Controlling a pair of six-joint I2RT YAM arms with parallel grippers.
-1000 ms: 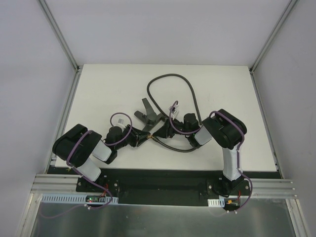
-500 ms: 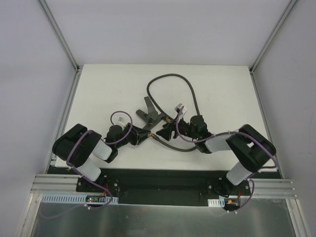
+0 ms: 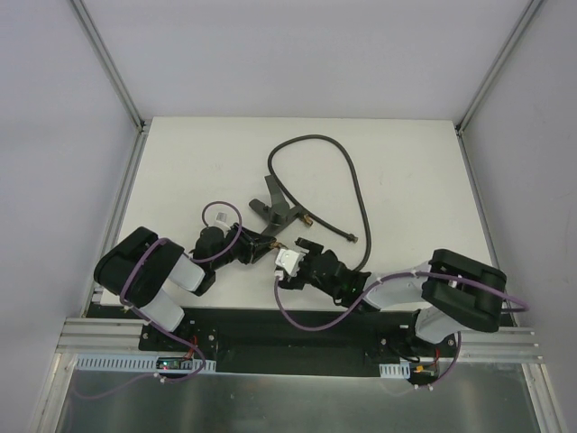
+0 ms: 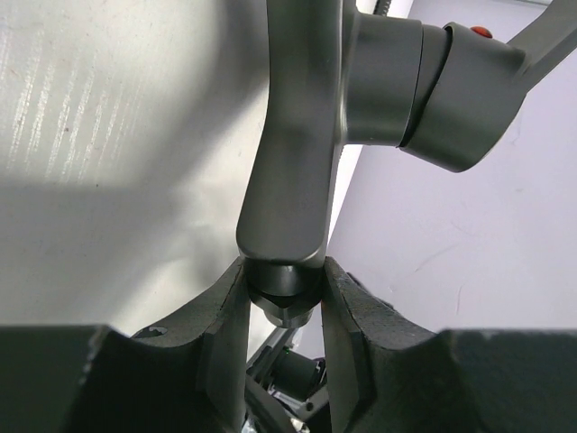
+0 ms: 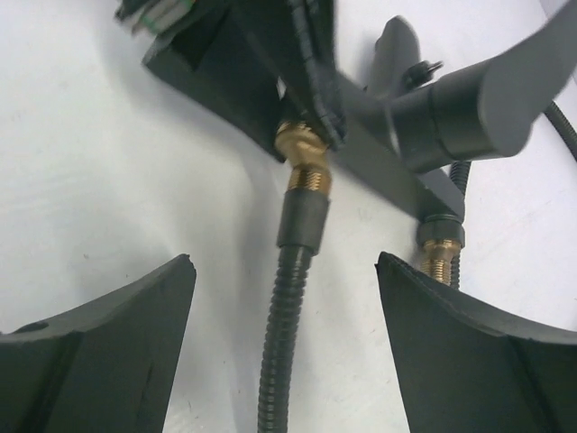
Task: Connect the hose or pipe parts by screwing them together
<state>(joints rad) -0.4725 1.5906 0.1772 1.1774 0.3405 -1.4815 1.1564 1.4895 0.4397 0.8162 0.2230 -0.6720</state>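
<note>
Two tools at the fitting (image 3: 273,206)
Pinched by the left tool (image 4: 281,287); the right tool (image 5: 284,262) is spread around the hose (image 5: 278,352).

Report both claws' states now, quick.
Left claw: shut on the dark-grey forked fitting with brass tips.
Right claw: open, holding nothing.

smooth matt-grey fitting (image 4: 293,135), ribbed dark hose (image 5: 281,352), shiny brass tips (image 5: 305,155).
</note>
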